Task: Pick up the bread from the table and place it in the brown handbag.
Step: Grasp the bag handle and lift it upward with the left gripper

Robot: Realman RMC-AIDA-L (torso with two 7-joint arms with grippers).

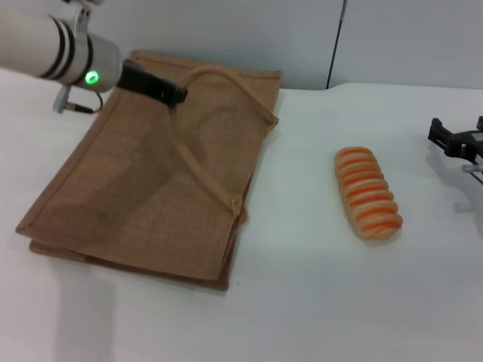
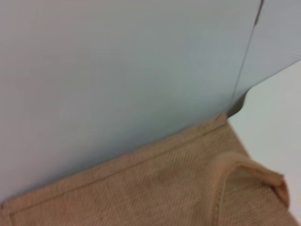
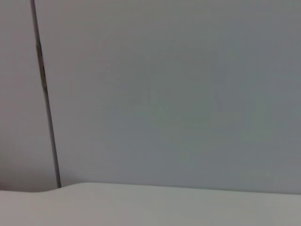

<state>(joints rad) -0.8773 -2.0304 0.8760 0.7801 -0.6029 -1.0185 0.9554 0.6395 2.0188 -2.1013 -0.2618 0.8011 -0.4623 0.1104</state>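
The left arm is reaching in from the upper left, its gripper (image 1: 175,95) at the brown handbag's arched handle (image 1: 219,79); its opening cannot be told. The bag is lying flat on the table (image 1: 302,302). The bread (image 1: 367,194) is lying to the bag's right, apart. The right gripper (image 1: 453,139) is waiting at the right edge, opening unclear.

The brown handbag (image 1: 151,166) lies flat on the table (image 1: 317,302) in the left half of the frame, its strap handle (image 1: 219,128) arching across its top face. The bread (image 1: 367,194) lies on the table right of centre, well apart from the bag. The left gripper (image 1: 167,91) is at the handle over the bag's upper left part; the right gripper (image 1: 453,141) sits at the right edge.
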